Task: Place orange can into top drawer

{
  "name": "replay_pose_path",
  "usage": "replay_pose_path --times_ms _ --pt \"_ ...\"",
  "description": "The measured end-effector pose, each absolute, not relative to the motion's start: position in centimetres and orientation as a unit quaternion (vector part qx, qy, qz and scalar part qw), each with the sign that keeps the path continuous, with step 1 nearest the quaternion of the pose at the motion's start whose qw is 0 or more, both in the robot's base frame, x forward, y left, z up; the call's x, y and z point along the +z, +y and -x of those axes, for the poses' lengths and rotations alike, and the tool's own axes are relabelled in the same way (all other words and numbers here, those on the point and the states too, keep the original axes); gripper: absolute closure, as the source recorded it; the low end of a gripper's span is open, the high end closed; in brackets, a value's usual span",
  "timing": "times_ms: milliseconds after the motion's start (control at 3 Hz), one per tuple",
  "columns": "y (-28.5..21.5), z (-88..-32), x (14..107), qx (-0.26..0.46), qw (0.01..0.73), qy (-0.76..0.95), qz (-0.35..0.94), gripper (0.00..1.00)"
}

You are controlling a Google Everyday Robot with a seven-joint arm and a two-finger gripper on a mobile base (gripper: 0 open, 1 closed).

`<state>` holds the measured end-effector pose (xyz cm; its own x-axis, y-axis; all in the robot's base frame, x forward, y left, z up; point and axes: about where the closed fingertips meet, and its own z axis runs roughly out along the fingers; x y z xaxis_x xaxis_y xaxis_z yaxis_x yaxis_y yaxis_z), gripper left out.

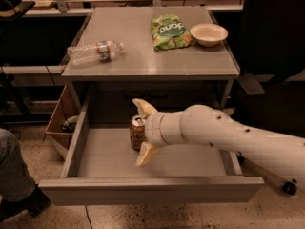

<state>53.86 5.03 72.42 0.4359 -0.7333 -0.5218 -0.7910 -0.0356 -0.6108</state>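
The orange can [137,133] stands upright on the floor of the open top drawer [152,187], left of its middle, with its silver top showing. My gripper [137,132] reaches into the drawer from the right on a white arm. Its two tan fingers [145,154] are spread apart, one behind the can and one in front of it. The can sits between the fingertips and the jaws are open around it.
On the table top [143,61] lie a clear plastic bottle [94,51] at the left, a green chip bag [170,31] and a white bowl [208,34] at the back right. A cardboard box [61,120] stands left of the drawer. A person's leg [14,175] is at the lower left.
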Motion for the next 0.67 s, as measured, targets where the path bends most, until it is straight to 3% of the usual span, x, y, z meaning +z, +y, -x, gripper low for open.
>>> replay_pose_path --times_ms 667 --pt "6.7 -48.4 79.1 0.014 0.508 0.454 0.732 0.00"
